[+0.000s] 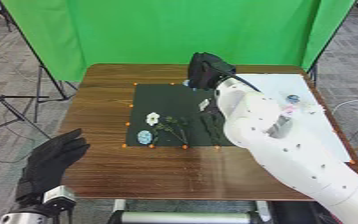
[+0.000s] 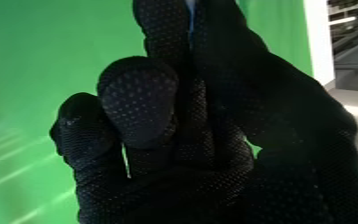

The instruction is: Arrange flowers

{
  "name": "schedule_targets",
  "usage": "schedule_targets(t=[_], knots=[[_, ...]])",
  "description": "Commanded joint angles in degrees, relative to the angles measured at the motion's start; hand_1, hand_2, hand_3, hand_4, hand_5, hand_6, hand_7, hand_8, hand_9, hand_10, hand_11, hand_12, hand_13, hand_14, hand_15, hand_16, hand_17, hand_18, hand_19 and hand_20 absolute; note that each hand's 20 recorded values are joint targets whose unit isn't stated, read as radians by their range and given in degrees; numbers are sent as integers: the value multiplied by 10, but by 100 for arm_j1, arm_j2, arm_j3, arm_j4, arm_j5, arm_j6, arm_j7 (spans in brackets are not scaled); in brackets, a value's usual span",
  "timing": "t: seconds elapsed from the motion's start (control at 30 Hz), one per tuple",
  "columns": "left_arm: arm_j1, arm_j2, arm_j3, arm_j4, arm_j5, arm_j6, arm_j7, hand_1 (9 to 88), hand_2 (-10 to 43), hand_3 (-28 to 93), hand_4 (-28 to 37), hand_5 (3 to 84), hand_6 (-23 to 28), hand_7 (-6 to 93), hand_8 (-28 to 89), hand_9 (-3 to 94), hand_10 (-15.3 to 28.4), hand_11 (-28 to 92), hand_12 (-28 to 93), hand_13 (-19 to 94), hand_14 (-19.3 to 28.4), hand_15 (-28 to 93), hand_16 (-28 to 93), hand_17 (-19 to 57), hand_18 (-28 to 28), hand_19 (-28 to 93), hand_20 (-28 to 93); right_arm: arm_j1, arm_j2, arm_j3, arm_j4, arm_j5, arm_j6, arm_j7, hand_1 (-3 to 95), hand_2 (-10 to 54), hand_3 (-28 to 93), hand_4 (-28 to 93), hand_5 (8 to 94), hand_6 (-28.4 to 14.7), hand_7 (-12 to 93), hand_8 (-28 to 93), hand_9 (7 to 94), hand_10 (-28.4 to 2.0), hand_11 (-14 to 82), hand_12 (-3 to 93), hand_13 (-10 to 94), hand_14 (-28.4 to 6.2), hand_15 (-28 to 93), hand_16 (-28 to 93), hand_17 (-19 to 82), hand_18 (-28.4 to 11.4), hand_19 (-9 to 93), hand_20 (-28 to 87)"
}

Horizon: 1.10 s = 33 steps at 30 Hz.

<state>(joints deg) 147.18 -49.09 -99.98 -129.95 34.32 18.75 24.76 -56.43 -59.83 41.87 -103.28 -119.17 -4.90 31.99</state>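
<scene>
The right hand (image 1: 209, 70) is over the far part of the bench (image 1: 100, 170), fingers curled, finger and thumb closed on a pale blue piece (image 1: 186, 82); whether this is a flower, I cannot tell. Nearer the robot than this hand lies a dark mat (image 1: 158, 97), with at least six orange dots along its edges. On it, nearer and to the left of the hand, are one white flower (image 1: 152, 118) and one blue flower (image 1: 144, 137), with green stems (image 1: 177, 131) beside them. The right arm (image 1: 278, 150) crosses the mat and the white sheet (image 1: 278, 82), hiding parts of both. On the sheet, right of the hand, I count one blue bloom (image 1: 293, 98) and one pink bloom (image 1: 289, 109). The left hand (image 1: 53, 157), fingers relaxed, is by the bench's near left side. Beyond the right hand hangs a green backdrop (image 1: 140, 32); a black stand (image 1: 5, 102) is left of the bench.
</scene>
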Motion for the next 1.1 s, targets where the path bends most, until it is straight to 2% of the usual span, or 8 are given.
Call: schedule_targets(t=[0.03,0.3,0.43,0.5,0.53,0.6,0.7,1.1], knots=[[-260,-160,-4,53,151,-210,-263,269,50,821,-203,442,132,206,-109,386,223,409,112,254,277,650,-143,-96,219,606,67,-101,-1189,-452,612,-563,-68,48,572,-95,749,-283,793,7,252,15,908,-73,161,353,795,-32,671,216,520,-154,932,388],[-426,-212,15,106,217,-334,-412,269,50,821,-203,442,132,205,-109,385,224,408,112,255,278,651,-143,-96,219,606,66,-192,-1466,-526,1094,-877,-118,253,569,-95,752,-283,792,8,253,14,908,-74,162,354,794,-33,673,216,518,-153,932,391],[-367,-214,-42,94,202,-316,-383,269,50,821,-203,442,132,205,-109,386,224,408,112,255,278,651,-143,-96,219,606,66,-327,-1456,-513,1064,-1017,-283,189,568,-95,754,-283,792,8,255,12,907,-75,162,354,793,-33,674,216,517,-153,932,392],[-384,-231,-57,96,221,-349,-426,269,49,822,-203,442,132,205,-109,386,225,408,112,255,278,651,-143,-96,219,606,66,-447,-1476,-455,1051,-1178,-400,110,568,-95,755,-283,792,8,255,12,906,-75,162,355,791,-33,674,216,517,-153,932,391],[-396,-187,-45,104,207,-346,-383,269,49,822,-203,442,132,205,-109,386,225,408,112,255,278,651,-143,-96,219,606,66,-483,-1448,-466,1048,-1233,-391,70,567,-95,756,-283,792,8,255,12,905,-76,162,355,790,-33,675,216,516,-153,932,391],[-429,-179,-56,107,222,-355,-409,270,49,822,-204,442,132,204,-109,386,225,407,112,254,278,651,-143,-96,219,606,66,-541,-1478,-438,1113,-1362,-525,39,565,-95,759,-283,789,8,256,11,905,-76,161,356,788,-33,675,216,514,-154,932,392],[-514,-190,-37,130,253,-411,-464,269,49,822,-204,442,132,205,-108,385,225,406,112,254,278,651,-143,-96,219,606,66,-536,-1422,-509,1162,-1288,-514,156,563,-95,762,-283,786,8,258,11,904,-75,158,356,786,-34,675,216,511,-154,932,391],[-613,-195,-13,167,278,-454,-530,269,50,822,-204,442,132,204,-109,386,225,407,112,255,278,651,-143,-96,219,606,66,-495,-1443,-586,1291,-1484,-421,342,557,-95,767,-283,767,7,263,4,893,-73,140,366,773,-40,677,216,500,-156,932,381]])
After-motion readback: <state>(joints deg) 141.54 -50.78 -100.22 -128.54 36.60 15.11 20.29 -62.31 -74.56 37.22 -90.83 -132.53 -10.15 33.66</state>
